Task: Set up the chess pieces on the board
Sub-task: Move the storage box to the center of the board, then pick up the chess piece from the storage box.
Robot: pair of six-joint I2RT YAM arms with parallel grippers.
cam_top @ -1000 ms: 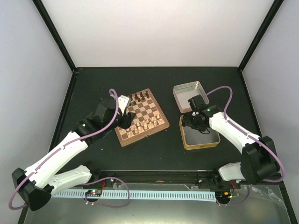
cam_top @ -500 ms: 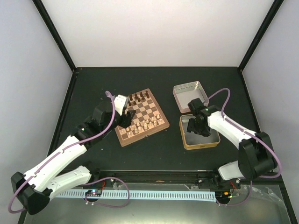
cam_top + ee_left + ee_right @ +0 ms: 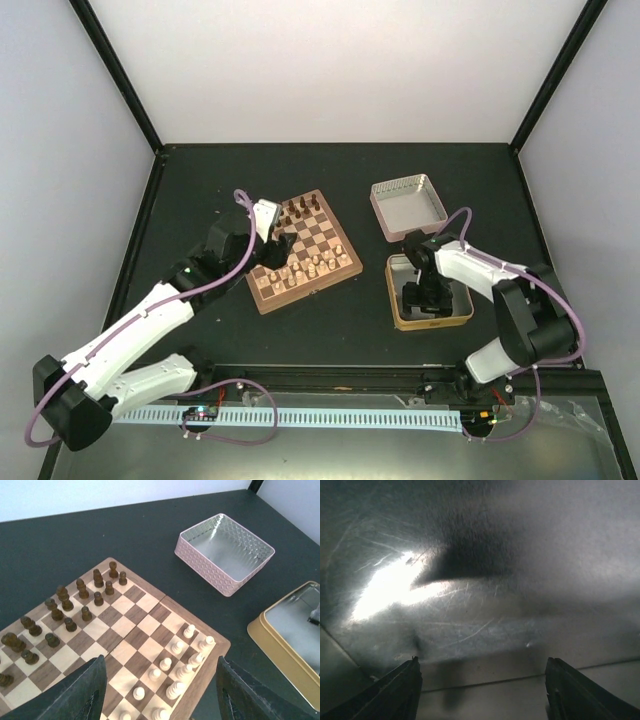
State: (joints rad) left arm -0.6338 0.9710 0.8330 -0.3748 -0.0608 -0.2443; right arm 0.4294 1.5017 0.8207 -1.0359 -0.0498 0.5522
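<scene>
- While the left gripper (image 3: 160, 662) hangs well above the near-left side of the board (image 3: 150, 625), its claw is spread roughly halfway with nothing pinched in it. My guess is it's lining up on a pale piece that needs a better square.
- Dark brown pieces (image 3: 98, 598) stand upright in two rows along the far end of the board, so that side looks done to me.
- The pale chess pieces (image 3: 177, 646) that I can see stand upright on the board at the end nearest the arms, in two loose rows. A few look off-centre on their squares, and the fingers hide some, so I can't get a full count.
- Right of the board and well apart from it, the pinkish tin lid (image 3: 200, 567) lies open side up, probably just parked out of the way.
- Just nearer than the lid sits the gold tin (image 3: 430, 320). The right gripper (image 3: 482, 662) is dipped down inside it, close to the shiny floor.
- That claw is spread wide and has hold of nothing. Makes sense if it's fishing for leftover pieces, but its wrist view shows only scratched metal and a shadow, so I can't tell whether any piece is left in there.
</scene>
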